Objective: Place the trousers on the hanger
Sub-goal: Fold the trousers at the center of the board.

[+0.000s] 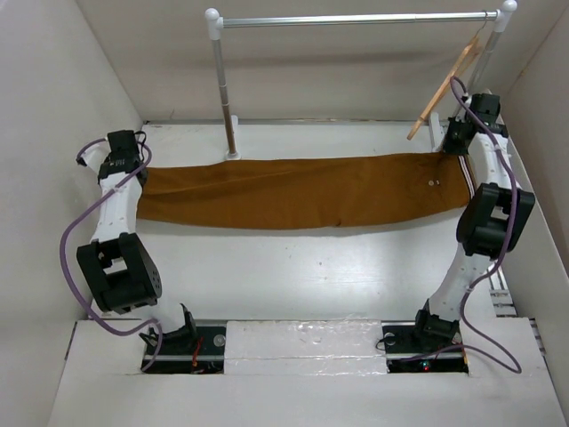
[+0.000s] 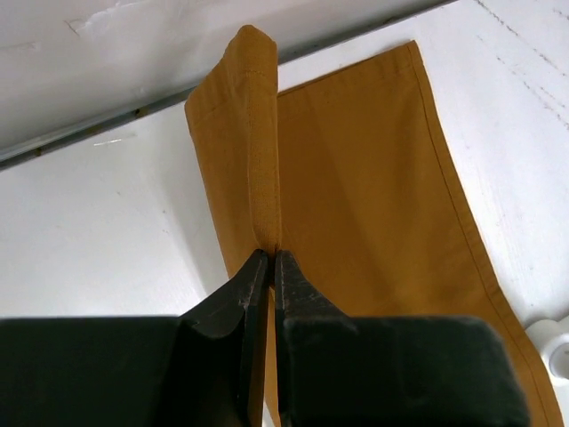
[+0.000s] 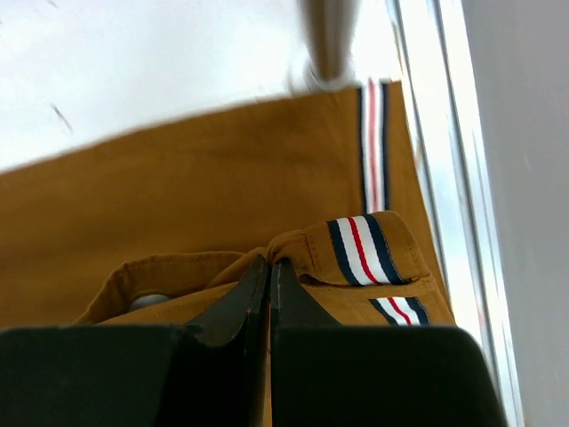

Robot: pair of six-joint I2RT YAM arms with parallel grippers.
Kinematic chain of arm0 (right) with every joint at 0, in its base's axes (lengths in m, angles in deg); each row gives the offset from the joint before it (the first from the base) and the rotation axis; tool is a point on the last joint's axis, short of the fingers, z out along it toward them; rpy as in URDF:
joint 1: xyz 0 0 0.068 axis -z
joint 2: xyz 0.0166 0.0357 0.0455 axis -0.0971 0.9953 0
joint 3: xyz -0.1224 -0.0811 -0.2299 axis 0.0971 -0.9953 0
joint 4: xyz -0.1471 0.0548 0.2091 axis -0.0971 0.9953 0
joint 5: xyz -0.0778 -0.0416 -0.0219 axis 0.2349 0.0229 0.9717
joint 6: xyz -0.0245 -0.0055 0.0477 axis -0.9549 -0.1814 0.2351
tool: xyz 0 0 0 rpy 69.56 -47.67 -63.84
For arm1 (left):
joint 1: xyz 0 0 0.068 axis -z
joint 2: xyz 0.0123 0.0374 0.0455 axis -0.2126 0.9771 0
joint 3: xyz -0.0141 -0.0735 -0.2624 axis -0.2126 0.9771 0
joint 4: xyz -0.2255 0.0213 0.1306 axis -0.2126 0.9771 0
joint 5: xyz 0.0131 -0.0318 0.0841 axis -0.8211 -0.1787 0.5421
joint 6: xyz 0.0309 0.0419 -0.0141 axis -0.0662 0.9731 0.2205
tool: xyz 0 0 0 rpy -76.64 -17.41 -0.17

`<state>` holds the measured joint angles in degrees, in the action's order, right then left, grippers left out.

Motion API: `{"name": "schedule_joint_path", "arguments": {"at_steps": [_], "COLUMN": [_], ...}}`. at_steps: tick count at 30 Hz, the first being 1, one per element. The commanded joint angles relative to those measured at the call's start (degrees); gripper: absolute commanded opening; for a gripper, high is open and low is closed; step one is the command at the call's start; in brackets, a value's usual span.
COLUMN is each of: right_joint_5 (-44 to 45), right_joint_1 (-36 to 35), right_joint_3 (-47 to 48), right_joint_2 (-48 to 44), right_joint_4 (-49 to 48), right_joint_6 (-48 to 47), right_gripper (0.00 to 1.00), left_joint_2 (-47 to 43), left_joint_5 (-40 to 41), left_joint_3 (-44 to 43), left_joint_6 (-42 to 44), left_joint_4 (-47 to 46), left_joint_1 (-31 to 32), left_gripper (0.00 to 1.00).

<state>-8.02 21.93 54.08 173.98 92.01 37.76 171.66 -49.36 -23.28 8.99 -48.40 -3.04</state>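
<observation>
**Trousers held at both ends on the counter; hanger up at the far right.**

The trousers (image 1: 302,191) lie flat on the white counter (image 1: 293,285), long axis running left to right, with the leg ends on the left and the striped waistband on the right. The left claw (image 2: 269,258) is clamped on a raised fold of the leg hem. The right claw (image 3: 269,264) is clamped on a pinched-up fold of the waistband. The hanger (image 1: 447,87) hangs tilted from the right end of the rail (image 1: 356,18), above and just behind the right claw, so the right arm is the nearer one and the left arm is well apart from it. The counter is smooth and bare around the cloth. White walls close in on three sides, and the right one is near the hanger.
</observation>
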Motion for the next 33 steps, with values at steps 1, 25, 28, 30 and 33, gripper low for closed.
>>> {"name": "schedule_joint_path", "arguments": {"at_steps": [1,25,28,30,33], "right_joint_5": [2.63,3.6,1.23,-0.53,-3.34], "right_joint_1": [-0.45,-1.07,-1.07,-0.54,0.16], "right_joint_3": [6.02,-9.77,-16.89,-21.72,-29.19], "right_joint_2": [2.87,-2.11,-5.9,-9.5,-14.16], "right_joint_4": [-7.24,-19.72,-21.92,-22.36,-23.95], "right_joint_6": [-0.44,4.66,4.57,4.31,4.92], "right_gripper": [0.0,0.82,0.82,0.78,0.58], "left_joint_2": [0.0,39.77,34.15,30.53,21.2], "left_joint_5": [5.33,1.73,1.2,-0.03,-4.5], "left_joint_3": [-4.01,-50.51,-46.3,-39.2,-23.48], "left_joint_6": [1.23,11.24,11.87,10.12,7.74], "left_joint_4": [-0.75,10.94,10.32,9.36,4.78], "left_joint_1": [-0.16,2.04,2.04,2.04,2.04], "left_gripper": [0.0,0.73,0.77,0.78,0.73]}}
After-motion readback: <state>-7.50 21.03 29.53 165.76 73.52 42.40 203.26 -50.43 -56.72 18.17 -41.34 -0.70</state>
